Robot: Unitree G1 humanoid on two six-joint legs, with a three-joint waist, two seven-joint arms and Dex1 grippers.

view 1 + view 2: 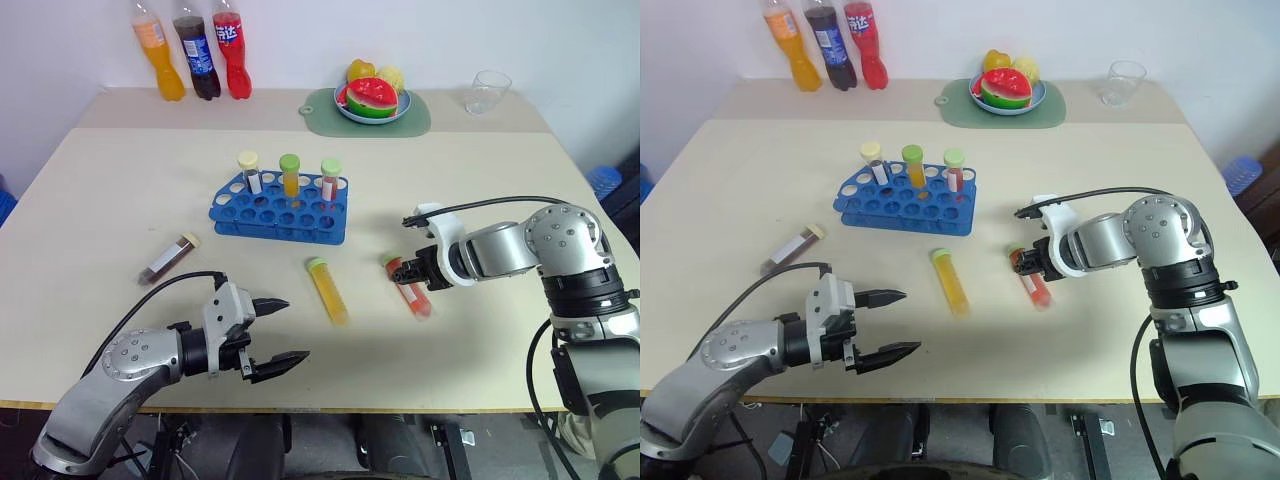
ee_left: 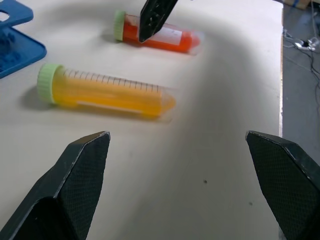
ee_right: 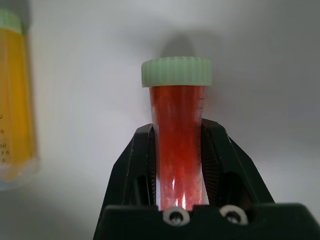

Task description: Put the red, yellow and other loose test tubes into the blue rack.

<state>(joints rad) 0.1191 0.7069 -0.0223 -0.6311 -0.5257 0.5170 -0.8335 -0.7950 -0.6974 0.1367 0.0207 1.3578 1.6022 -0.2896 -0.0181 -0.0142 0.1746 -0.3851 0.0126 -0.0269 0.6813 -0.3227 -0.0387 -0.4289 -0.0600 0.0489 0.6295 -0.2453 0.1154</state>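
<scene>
Three tubes stand capped in the back row of the blue rack (image 1: 282, 209), and three more lie loose on the table (image 1: 90, 190): a dark tube (image 1: 168, 257) well off to the rack's left, a yellow tube (image 1: 328, 290) just in front of it, and a red tube (image 1: 409, 288) beside the yellow one to the right. The right gripper (image 1: 412, 277) is clenched on the red tube, its black fingers (image 3: 137, 165) pressed to both sides of the barrel a little below the green cap, with the tube apparently still flat on the table. The left gripper (image 1: 277, 336) hangs released, jaws wide, near the table's front edge and pointing toward the yellow tube without touching it.

The step in hand looks like lifting the red tube to carry it to the rack. The grip sits near the cap end, so the long tail could swing or sag as it rises, and smooth plastic may slip in the pads. The tube must be turned upright before it goes in; a tilted approach could catch a hole's rim or knock the standing tubes. The yellow tube lies near the path to the rack and could be nudged and roll. If the left arm goes for it at the same time, the two arms could crowd each other
</scene>
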